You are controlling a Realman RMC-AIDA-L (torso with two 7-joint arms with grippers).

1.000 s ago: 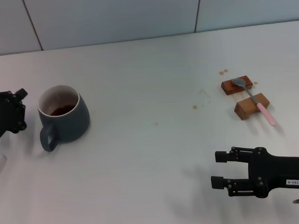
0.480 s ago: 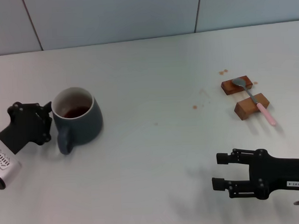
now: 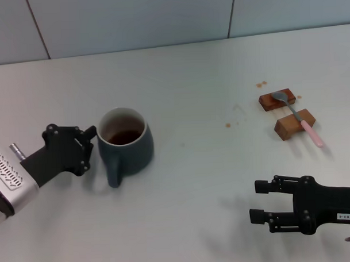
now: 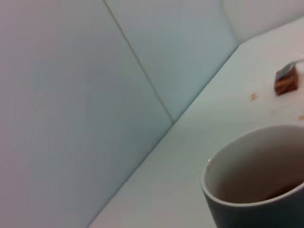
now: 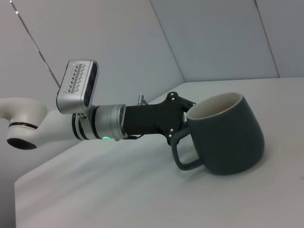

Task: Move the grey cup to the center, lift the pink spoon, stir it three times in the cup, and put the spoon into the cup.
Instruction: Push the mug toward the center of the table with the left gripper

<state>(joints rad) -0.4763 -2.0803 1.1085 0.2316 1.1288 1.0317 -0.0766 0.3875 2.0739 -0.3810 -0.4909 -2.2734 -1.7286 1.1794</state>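
The grey cup [image 3: 129, 145] stands on the white table [image 3: 184, 67], left of the middle, with brown liquid inside and its handle toward the near side. My left gripper [image 3: 90, 149] is nearly closed and sits against the cup's left side beside the handle; the right wrist view shows the gripper [image 5: 179, 116] up against the cup [image 5: 228, 137]. The cup's rim shows in the lower right corner of the left wrist view [image 4: 256, 180]. The pink spoon [image 3: 311, 132] lies across two wooden blocks at the right. My right gripper [image 3: 254, 201] is open and empty near the front right.
Two brown wooden blocks [image 3: 276, 100] [image 3: 294, 124] carry the spoon at the right. Small brown drips [image 3: 261, 84] mark the table near them. A pale tiled wall [image 3: 131, 20] runs along the back of the table.
My left gripper has slid to the right with the cup against it; the cup has moved from the far left toward the middle. The right arm has barely moved.
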